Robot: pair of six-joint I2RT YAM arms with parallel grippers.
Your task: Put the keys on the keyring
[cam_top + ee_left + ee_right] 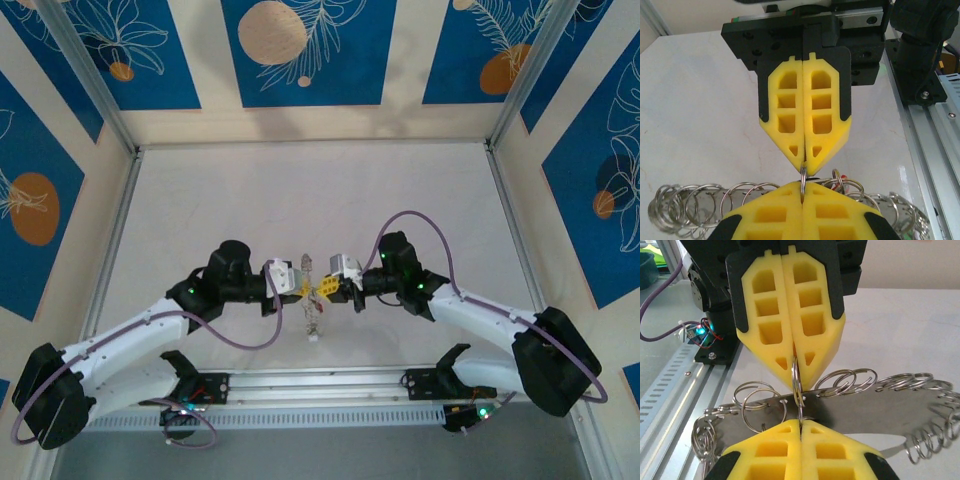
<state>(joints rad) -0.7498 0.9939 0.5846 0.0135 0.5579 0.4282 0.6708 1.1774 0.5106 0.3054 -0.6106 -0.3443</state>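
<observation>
Right gripper (800,422): yellow fingertips at the bottom centre of its own wrist view, pressed flat together with no gap at the seam. Clenched on a thin wire entering that seam.

Left gripper (803,187): same pattern, at the bottom centre of the left wrist view. Also clenched on the wire. The two tools meet nose to nose in the middle of the overhead frame.

Keyring (796,382): grey metal loop, seen edge-on. It stands upright in the centre of both wrist frames and is pinched at opposite points by the two tips. Judged purpose: a two-point hold stops the loop swinging or twisting, so its coil can be worked.

Metal plate (860,410): flat grey sheet lying crosswise behind the loop and running toward the frame's right edge. Whether it rests on the table or hangs from the loop cannot be told.

Split rings (845,381): many small loops threaded along the plate's rim, fanned out left and right.

Keys: none made out with certainty. A red fleck (841,186) among the rings may be a tag. Judged status: threading not yet shown complete.

Table (300,190): pale surface beneath.

Slotted rail (670,385): lower left of the right wrist view.
</observation>
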